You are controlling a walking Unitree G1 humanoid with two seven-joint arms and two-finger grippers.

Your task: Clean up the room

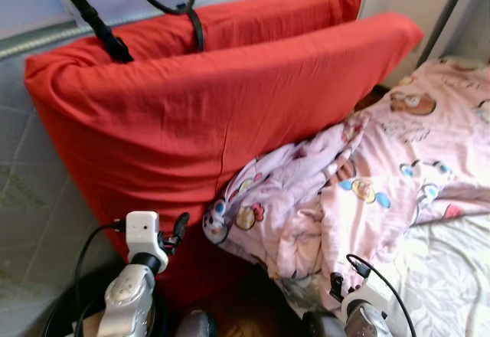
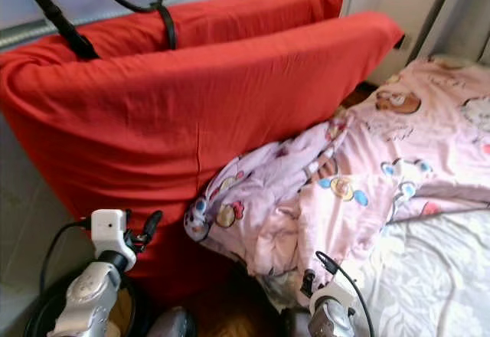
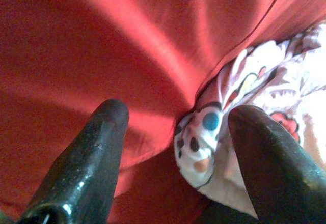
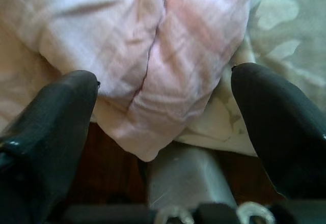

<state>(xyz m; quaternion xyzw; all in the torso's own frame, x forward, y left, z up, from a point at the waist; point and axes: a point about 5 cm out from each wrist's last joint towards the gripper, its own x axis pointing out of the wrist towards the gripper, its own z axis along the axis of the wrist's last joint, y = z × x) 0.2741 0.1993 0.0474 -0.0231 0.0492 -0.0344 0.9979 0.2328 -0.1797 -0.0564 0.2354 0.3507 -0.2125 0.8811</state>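
Left gripper (image 3: 175,147) was held spread, nothing clamped; red pillow (image 1: 191,107) was seen just ahead, the pink cartoon-print blanket (image 1: 367,176) corner between the fingertips. Right gripper (image 4: 163,127) was splayed too, blanket fold ahead of it, pale patterned sheet (image 1: 452,268) beside.

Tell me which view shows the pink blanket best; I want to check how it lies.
The left eye view: the blanket shows bunched against the red pillow. The right eye view matches. The left wrist view frames one corner between the open left end effector; the right wrist view shows a hanging fold.
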